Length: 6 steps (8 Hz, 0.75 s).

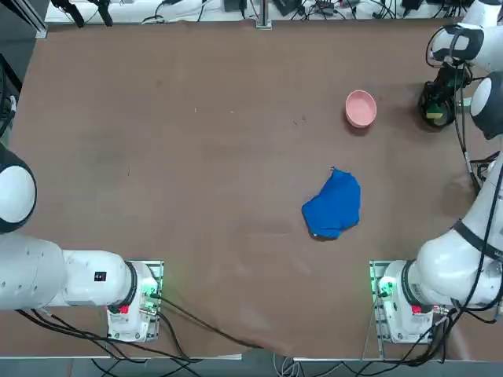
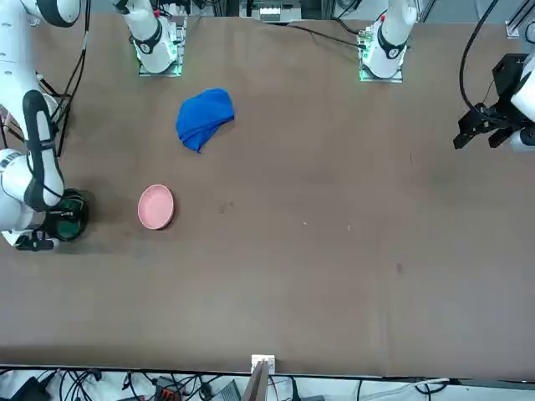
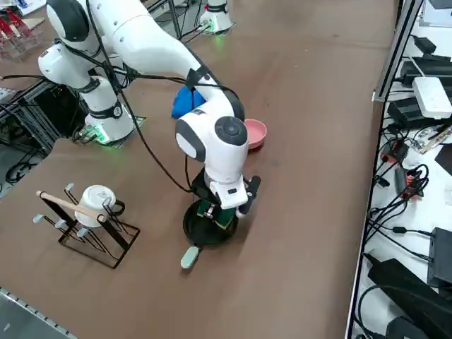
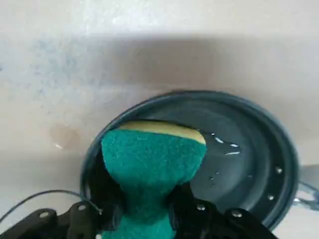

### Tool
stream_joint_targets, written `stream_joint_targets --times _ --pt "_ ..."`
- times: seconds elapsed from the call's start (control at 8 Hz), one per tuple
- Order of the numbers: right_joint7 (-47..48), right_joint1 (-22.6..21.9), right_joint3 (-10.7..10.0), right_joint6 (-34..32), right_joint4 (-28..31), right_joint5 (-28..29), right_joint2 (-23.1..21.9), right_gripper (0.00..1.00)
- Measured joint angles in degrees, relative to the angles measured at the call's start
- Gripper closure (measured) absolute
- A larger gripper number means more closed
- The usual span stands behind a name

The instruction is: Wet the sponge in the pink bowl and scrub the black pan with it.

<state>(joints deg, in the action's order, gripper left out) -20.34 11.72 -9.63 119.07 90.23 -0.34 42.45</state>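
The right gripper (image 4: 147, 206) is clamped on the green-and-yellow sponge (image 4: 152, 154) — directly below it sits the black frying pan (image 4: 239, 159), water drops inside; the pink bowl (image 1: 361, 108) stands near the gripper, beside the pan.

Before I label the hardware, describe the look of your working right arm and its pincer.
The right arm is glossy white with dark grey joint rings and black cables strapped along it; the right pincer is black with silver screws.

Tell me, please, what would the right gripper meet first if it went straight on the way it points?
Probably the floor of the black pan, with the sponge in the right gripper touching first, though any gap is unclear.
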Motion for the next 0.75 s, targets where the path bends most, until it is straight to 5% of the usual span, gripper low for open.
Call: stream_joint_targets --times 0.75 --pt "-6.0 3.2 -0.9 -5.2 0.1 -0.1 -0.1 0.53"
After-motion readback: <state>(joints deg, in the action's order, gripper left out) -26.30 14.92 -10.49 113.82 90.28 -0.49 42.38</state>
